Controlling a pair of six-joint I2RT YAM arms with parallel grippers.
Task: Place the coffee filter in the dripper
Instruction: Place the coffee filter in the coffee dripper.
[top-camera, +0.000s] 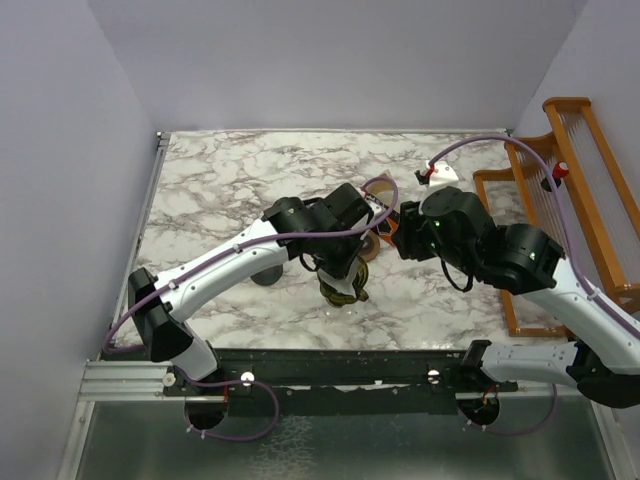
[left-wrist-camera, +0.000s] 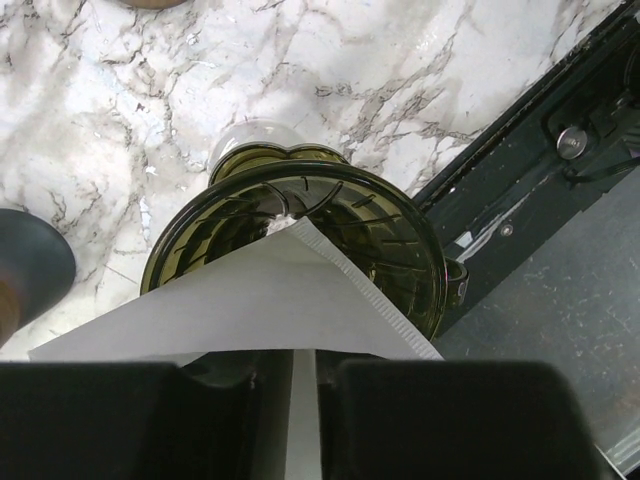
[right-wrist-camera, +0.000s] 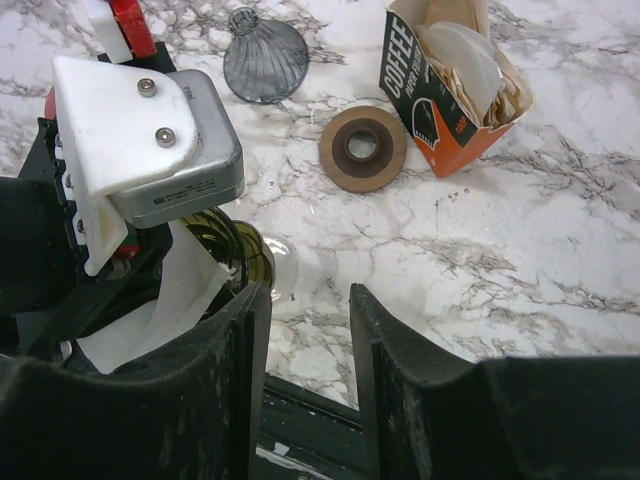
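Note:
The dripper (left-wrist-camera: 300, 215) is a clear olive-tinted ribbed funnel standing on the marble near the front edge; it also shows in the top view (top-camera: 345, 292) and the right wrist view (right-wrist-camera: 228, 250). My left gripper (left-wrist-camera: 295, 400) is shut on the white paper coffee filter (left-wrist-camera: 250, 300) and holds it just above the dripper, its pointed end over the dripper's mouth. From the right wrist view the filter (right-wrist-camera: 165, 295) hangs down into the mouth. My right gripper (right-wrist-camera: 310, 340) is open and empty, just right of the dripper, over bare marble.
The brown-and-orange COFFEE carton (right-wrist-camera: 450, 90) with spare filters lies behind the right gripper. A brown ring (right-wrist-camera: 362, 148) and a grey upturned dripper (right-wrist-camera: 265, 55) sit on the marble nearby. A wooden rack (top-camera: 560, 200) stands at the right. The black front rail (left-wrist-camera: 520, 190) is close.

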